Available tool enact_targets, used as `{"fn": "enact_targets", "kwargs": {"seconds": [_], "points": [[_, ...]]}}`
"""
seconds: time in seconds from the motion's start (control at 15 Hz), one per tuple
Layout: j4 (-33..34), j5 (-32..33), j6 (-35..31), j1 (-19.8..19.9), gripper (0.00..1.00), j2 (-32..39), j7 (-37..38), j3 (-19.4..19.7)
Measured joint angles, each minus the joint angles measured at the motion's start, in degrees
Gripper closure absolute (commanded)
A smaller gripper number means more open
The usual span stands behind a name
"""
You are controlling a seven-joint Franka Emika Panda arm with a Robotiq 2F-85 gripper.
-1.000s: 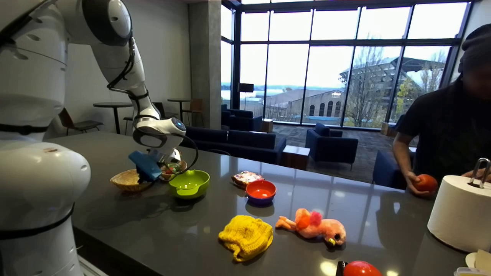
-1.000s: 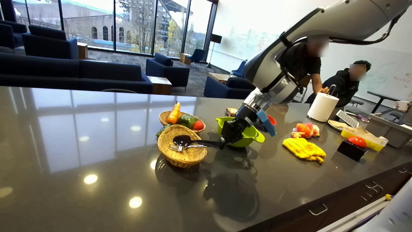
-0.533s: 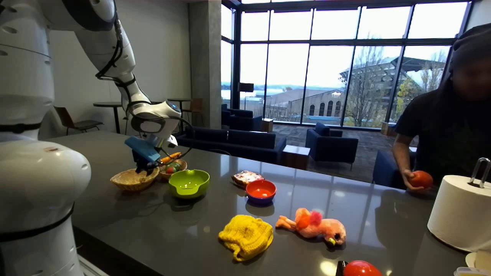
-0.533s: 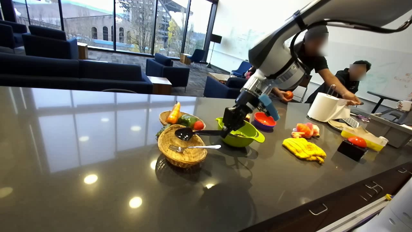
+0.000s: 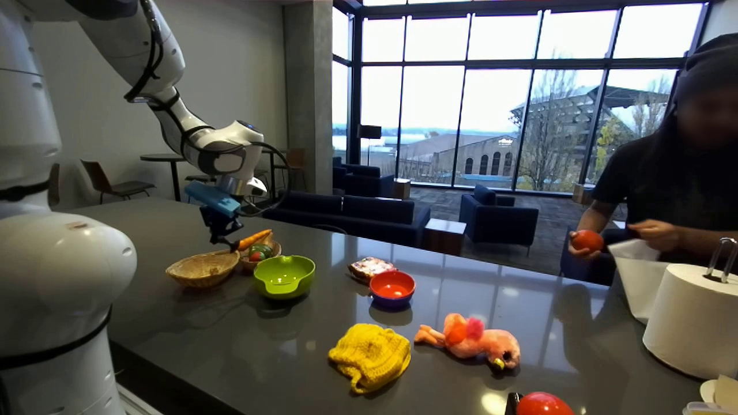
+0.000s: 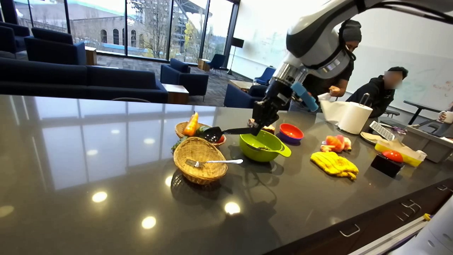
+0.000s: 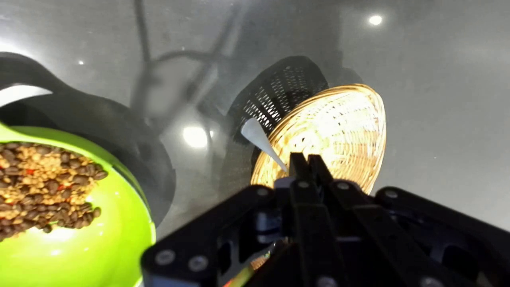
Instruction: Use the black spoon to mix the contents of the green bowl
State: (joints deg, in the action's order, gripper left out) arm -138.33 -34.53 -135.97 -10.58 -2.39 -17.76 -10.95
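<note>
While the gripper point(image 6: 256, 131) is pinching the black spoon point(image 6: 228, 131) by the tail end of its handle, jaws drawn close together on it, the rest is jutting out almost level in mid-air, and that's making a long lever on a small hold! Once the head is pushing through the contents point(image 7: 48, 195), all dark beans and pale grains, the handle could be pivoting in that grip, or slipping clean out.

And no mixing is happening yet. The green bowl point(image 6: 263, 155) is sitting on the glossy counter point(image 6: 88, 226), off to one side in the wrist view, so a swing across is probably looming. What's lying in wait? In an exterior view the spoon's head is lining up in front of the vegetable basket point(image 6: 180, 129); whether they're touching, I can't tell. With the carrot point(image 6: 191, 124) poking up there, a low sweep could be knocking it loose. Nearby, the fork point(image 6: 214, 162) is hanging its handle over the rim of the wicker basket point(image 6: 196, 147), just asking to be snagged.

As for the stir itself, the beans are lying heaped to one side, so a hasty plunge could be flicking them out. Nothing is visibly steadying that bowl either: too hard a shove and it could be skating off toward the red bowl point(image 6: 291, 131).
</note>
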Motion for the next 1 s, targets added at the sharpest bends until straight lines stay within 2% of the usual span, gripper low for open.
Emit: {"fn": "enact_targets", "kwargs": {"seconds": [0.53, 0.8, 1.0], "points": [[0.51, 17.41, 0.03, 1.96, 0.99, -4.22, 13.25, 2.03], [1.61, 24.05, 2.31, 3.52, 0.99, -5.80, 16.28, 3.54], [2.90, 26.55, 6.34, 4.44, 0.99, -6.59, 16.87, 4.46]]}}
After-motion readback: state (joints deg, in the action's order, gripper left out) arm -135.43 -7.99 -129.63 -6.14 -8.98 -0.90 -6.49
